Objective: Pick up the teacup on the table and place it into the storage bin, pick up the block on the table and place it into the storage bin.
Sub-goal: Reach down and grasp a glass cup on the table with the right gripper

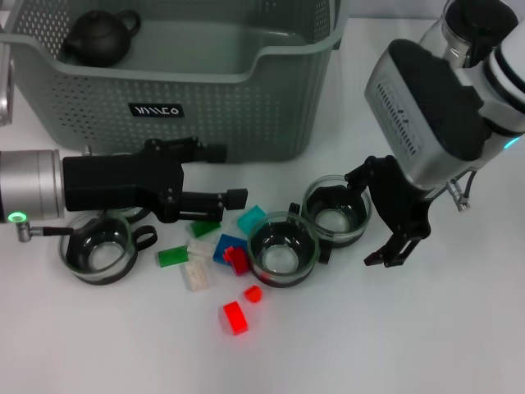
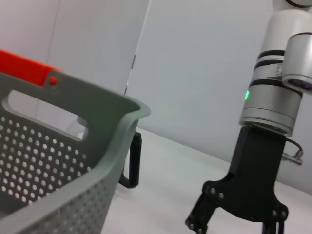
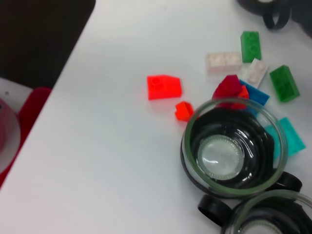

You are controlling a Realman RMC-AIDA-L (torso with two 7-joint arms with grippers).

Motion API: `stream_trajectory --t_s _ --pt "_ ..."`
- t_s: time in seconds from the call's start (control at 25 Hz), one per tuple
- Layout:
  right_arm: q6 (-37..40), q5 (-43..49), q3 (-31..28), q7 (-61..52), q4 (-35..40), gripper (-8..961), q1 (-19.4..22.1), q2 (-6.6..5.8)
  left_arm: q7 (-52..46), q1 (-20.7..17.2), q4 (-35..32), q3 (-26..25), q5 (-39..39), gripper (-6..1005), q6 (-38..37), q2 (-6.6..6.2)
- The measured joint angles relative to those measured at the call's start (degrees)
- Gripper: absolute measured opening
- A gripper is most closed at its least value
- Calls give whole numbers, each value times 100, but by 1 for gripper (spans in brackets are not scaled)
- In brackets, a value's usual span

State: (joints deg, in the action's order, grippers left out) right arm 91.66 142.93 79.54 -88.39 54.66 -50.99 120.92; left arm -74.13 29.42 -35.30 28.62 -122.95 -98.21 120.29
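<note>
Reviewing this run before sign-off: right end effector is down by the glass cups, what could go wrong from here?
1. The right end effector, open, hangs beside two touching glass teacups with black holders; closing on one may shove the other.
2. Small plastic blocks lie loose against the farther cup, so a nudge could scatter them.
3. The left end effector sits low before the grey-green perforated storage bin, possibly crowding a drop path.

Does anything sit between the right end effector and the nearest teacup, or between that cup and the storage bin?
Nothing visible blocks the right end effector: it hangs open just beside the nearest teacup. Between that cup and the storage bin lies only bare table; the bin's front wall must be cleared by lifting. The left end effector stretches along that wall, farther left.
</note>
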Motion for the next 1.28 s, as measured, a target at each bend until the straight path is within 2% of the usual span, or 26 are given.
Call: stream_trajectory --t_s 0.48,1.16,1.28 --pt "-519 37 718 -15 -63 928 42 4 -5 -95 69 -49 -12 875 -22 46" --pt "-937 43 1354 -532 -182 915 12 19 5 -134 68 -68 -5 876 52 47" --pt "-941 55 1425 -612 -187 838 -9 19 17 -143 67 -74 8 875 56 47"
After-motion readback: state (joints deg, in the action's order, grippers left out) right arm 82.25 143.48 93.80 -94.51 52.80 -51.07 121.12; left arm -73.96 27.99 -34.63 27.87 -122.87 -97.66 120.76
